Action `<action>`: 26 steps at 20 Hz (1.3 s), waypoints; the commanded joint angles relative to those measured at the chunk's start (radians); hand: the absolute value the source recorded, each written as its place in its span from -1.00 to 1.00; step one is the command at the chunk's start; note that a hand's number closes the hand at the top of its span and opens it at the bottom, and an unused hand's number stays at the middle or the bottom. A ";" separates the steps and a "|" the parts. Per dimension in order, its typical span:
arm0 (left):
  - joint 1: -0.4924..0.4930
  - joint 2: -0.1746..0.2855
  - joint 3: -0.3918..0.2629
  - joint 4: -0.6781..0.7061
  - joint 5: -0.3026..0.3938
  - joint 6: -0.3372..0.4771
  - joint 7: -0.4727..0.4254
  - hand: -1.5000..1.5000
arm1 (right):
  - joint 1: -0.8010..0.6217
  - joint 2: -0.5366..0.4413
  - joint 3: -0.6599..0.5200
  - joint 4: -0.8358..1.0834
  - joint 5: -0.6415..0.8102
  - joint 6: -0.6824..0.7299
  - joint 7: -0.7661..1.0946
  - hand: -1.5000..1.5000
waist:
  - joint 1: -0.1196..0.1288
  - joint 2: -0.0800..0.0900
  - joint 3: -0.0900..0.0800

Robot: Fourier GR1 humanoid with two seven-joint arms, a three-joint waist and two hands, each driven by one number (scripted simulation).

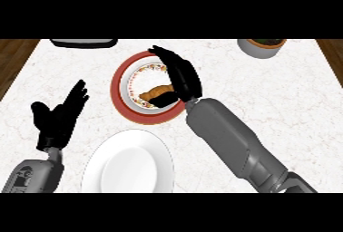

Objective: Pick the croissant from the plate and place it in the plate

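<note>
you see two plates, one croissant (155,94): it lies in the red-rimmed plate (119,97) mid-counter, beside your right hand (179,74), fingers straight. white plate (127,163) at near edge. left hand (59,117) spread, left edge.

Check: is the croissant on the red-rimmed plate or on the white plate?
On the red-rimmed plate: the croissant lies in its patterned centre, partly covered by the right hand, apart from the white plate.

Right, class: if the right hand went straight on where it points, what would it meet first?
Likely nothing: the right hand, over the red-rimmed plate, points past its far rim to the far edge of the counter, between dark tray and pot. Its height is unclear.
</note>
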 commanded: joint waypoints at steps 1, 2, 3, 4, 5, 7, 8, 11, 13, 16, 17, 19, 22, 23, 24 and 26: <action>0.024 -0.009 -0.006 -0.008 -0.015 0.009 -0.015 0.00 | 0.030 0.002 -0.072 -0.114 -0.126 0.041 -0.162 -1.00 | -0.008 -0.002 0.000; -0.020 0.014 0.025 -0.049 0.018 0.007 0.073 0.00 | 0.011 0.002 -0.090 -0.122 -0.146 0.045 -0.135 -1.00 | -0.010 -0.005 0.000; -0.039 0.007 0.033 0.060 -0.002 -0.008 -0.011 0.00 | 0.035 0.002 -0.077 -0.153 -0.170 0.059 -0.107 -1.00 | -0.024 -0.004 -0.001; 0.000 0.002 0.030 0.064 -0.011 -0.008 -0.056 0.00 | 0.053 0.002 -0.085 -0.204 -0.203 0.064 -0.058 -1.00 | -0.028 -0.007 -0.002; -0.021 0.007 0.029 0.010 0.007 -0.008 0.021 0.00 | 0.025 0.002 -0.098 -0.170 -0.252 0.056 -0.032 -1.00 | -0.012 -0.005 -0.001; 0.032 -0.011 0.006 -0.015 -0.030 0.024 -0.004 0.00 | 0.091 0.002 -0.145 -0.199 -0.312 0.146 -0.037 -1.00 | -0.024 -0.007 -0.001; 0.075 -0.009 0.014 -0.026 -0.021 0.012 -0.041 0.00 | 0.103 -0.006 -0.151 -0.220 -0.326 0.216 -0.005 -1.00 | -0.028 -0.010 -0.001; -0.030 0.020 0.057 0.028 0.018 -0.028 0.011 0.00 | 0.094 -0.011 -0.215 -0.166 -0.406 0.313 -0.060 -1.00 | -0.025 -0.001 -0.001; -0.010 0.010 0.046 0.006 0.002 -0.018 0.034 0.00 | 0.095 0.000 -0.219 -0.085 -0.388 0.362 -0.106 -1.00 | -0.018 -0.003 -0.001; 0.002 -0.017 0.041 0.012 -0.030 -0.009 0.008 0.00 | 0.071 -0.016 -0.281 -0.086 -0.353 0.373 -0.144 -1.00 | -0.022 -0.005 -0.001; 0.020 -0.018 0.045 -0.024 -0.030 -0.006 0.002 0.00 | 0.088 -0.009 -0.286 -0.071 -0.347 0.378 -0.189 -1.00 | -0.021 -0.005 -0.001; 0.034 -0.027 0.053 -0.026 -0.019 -0.028 -0.002 0.00 | 0.174 -0.043 -0.270 -0.178 -0.323 0.403 -0.142 -1.00 | -0.028 -0.007 -0.001; 0.067 -0.030 0.038 -0.064 -0.046 -0.022 0.017 0.00 | 0.206 -0.084 -0.289 -0.183 -0.307 0.435 -0.161 -1.00 | -0.028 -0.008 -0.001; -0.003 -0.032 0.066 0.062 -0.040 -0.044 -0.033 0.00 | 0.175 -0.061 -0.315 -0.101 -0.297 0.436 -0.222 -1.00 | -0.028 -0.005 -0.002; -0.027 -0.040 0.055 0.038 -0.053 -0.021 0.012 0.00 | 0.112 -0.080 -0.361 -0.022 -0.312 0.468 -0.241 -1.00 | -0.024 -0.004 -0.001; 0.030 -0.043 0.068 0.040 -0.057 -0.038 -0.062 0.00 | 0.112 -0.060 -0.378 0.000 -0.291 0.447 -0.271 -1.00 | -0.022 -0.004 -0.001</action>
